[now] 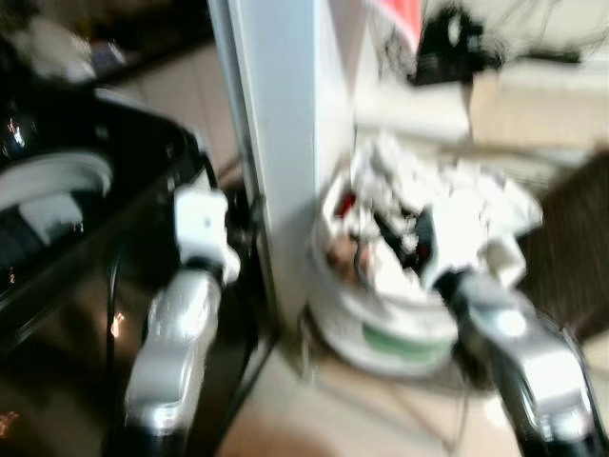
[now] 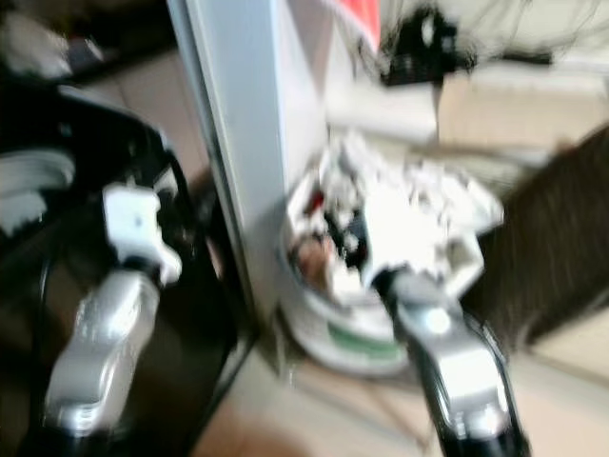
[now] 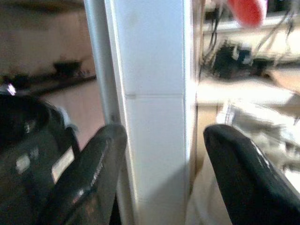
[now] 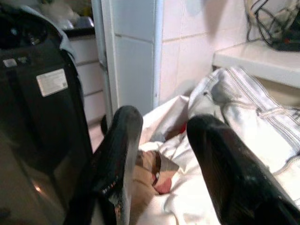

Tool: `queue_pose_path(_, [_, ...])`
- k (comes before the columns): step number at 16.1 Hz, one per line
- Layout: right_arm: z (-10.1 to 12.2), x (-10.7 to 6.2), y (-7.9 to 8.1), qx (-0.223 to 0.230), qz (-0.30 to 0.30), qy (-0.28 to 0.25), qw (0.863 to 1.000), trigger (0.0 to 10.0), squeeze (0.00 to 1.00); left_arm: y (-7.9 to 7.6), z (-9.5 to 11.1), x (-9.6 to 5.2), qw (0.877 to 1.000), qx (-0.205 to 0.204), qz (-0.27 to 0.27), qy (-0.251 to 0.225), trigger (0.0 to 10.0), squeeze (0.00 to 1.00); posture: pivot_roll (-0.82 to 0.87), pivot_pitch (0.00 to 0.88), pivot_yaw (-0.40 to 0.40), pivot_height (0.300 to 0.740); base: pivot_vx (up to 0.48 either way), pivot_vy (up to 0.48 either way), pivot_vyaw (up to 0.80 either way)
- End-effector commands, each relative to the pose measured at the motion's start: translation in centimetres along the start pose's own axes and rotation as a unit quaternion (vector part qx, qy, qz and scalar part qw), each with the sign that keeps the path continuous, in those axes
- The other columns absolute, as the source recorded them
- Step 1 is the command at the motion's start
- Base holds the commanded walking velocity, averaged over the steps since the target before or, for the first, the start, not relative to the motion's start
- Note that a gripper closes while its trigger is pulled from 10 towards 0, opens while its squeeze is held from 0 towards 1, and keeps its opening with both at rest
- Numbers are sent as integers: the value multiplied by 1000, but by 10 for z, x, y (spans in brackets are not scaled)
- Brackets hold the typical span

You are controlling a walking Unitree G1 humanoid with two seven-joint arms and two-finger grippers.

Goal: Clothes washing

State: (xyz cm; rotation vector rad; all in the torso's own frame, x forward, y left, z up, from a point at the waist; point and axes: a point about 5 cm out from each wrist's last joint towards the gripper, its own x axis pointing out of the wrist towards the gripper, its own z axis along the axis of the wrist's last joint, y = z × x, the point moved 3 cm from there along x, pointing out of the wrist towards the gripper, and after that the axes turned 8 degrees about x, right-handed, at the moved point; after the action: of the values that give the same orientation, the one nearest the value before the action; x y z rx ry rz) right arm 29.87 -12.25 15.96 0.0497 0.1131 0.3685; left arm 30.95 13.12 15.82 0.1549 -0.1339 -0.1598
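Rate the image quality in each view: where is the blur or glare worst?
Both eye views are heavily motion-blurred: the laundry basket and its clothes smear into white patches. Left wrist view is softer, with the background right of the white pillar blown out. Right wrist view is sharpest: the striped garment and the black washing machine read clearly beyond the open right end effector.

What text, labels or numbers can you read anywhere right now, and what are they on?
None can be read.
White sticker on the side of the black washing machine: print too small and blurred.
Smaller label above it: also unreadable.
Green band on the white laundry basket: blurred, no letters made out.
Right gripper hangs open over the clothes.
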Motion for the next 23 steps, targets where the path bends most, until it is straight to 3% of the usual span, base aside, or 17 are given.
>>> queue_pose_path(1, [2,2,3,-2,8,-5,1000,10000,0,8,0,-1,1000,11,15,8,10000,0,-78,0,76,740,371,0,0])
queue_pose_path(8, [2,2,12,-34,49,-3,998,10000,0,16,-3,-7,999,14,36,29,10000,0,-74,0,60,740,377,0,0])
queue_pose_path(13, [4,2,8,-18,44,-6,999,10000,0,21,-4,-8,998,6,48,34,10000,0,-69,2,62,740,145,0,0])
queue_pose_path(17, [16,3,2,-14,38,-21,999,10000,0,19,-3,-5,998,-27,32,48,10000,0,-70,2,65,740,0,0,0])
queue_pose_path(20, [25,3,-11,-18,18,-20,999,10000,0,15,-2,-1,998,-20,22,51,10000,0,-75,1,69,740,0,0,0])
queue_pose_path(23, [33,5,-22,-20,-1,-24,1000,10000,0,11,-7,1,996,-42,3,73,10000,0,-78,0,68,740,0,0,0])
